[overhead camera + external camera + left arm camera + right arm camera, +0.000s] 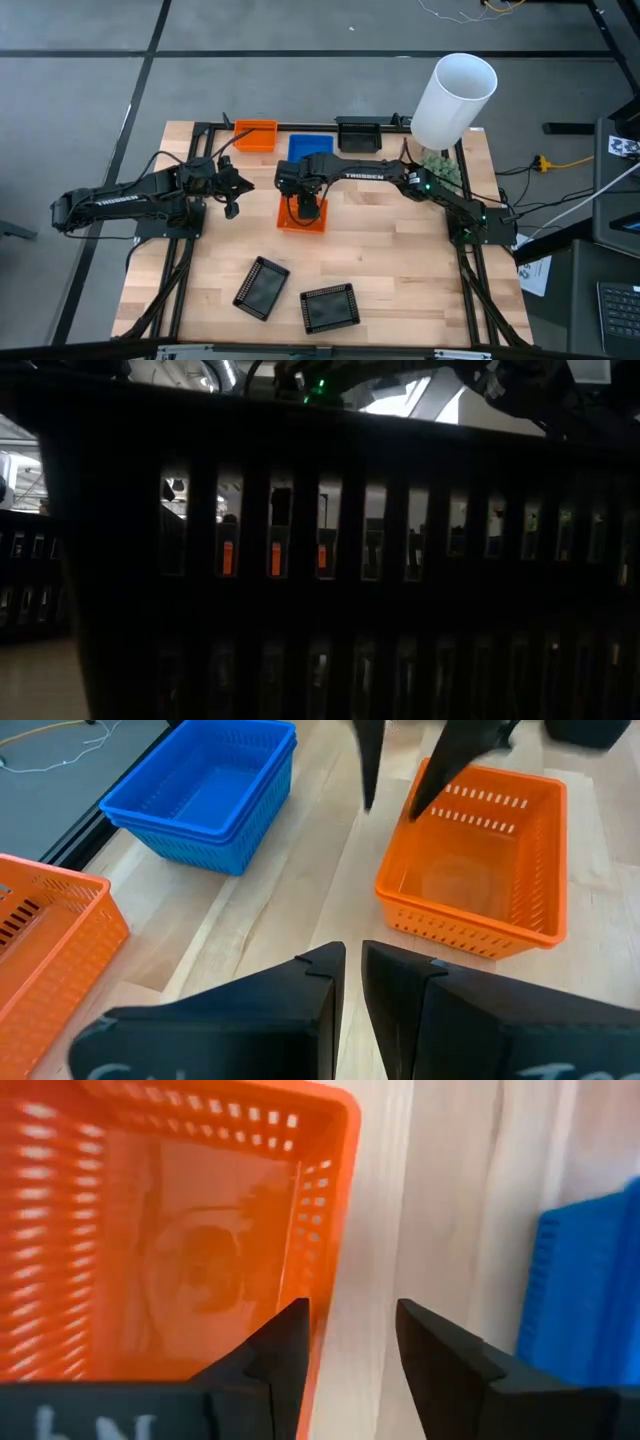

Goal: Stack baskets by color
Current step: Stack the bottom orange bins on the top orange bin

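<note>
An orange basket [300, 216] stands upright mid-table. My right gripper [350, 1330] hovers open over its edge facing the blue baskets. One finger is above the inside, and the other is outside the wall [325, 1250] over bare wood. Neither visibly touches it. A second orange basket [255, 135], blue baskets [310, 147] that look nested and a black basket [358, 135] line the far edge. Two black baskets [261, 287] [330, 307] stand upright near the front. My left gripper [353, 960] waits left of the middle basket, its fingers nearly together and holding nothing.
A tall white cylinder [455, 95] and a small green plant [440, 165] stand at the far right corner. A black basket's slotted wall [330, 560] fills the low view. There is bare wood [400, 270] at the right and front right.
</note>
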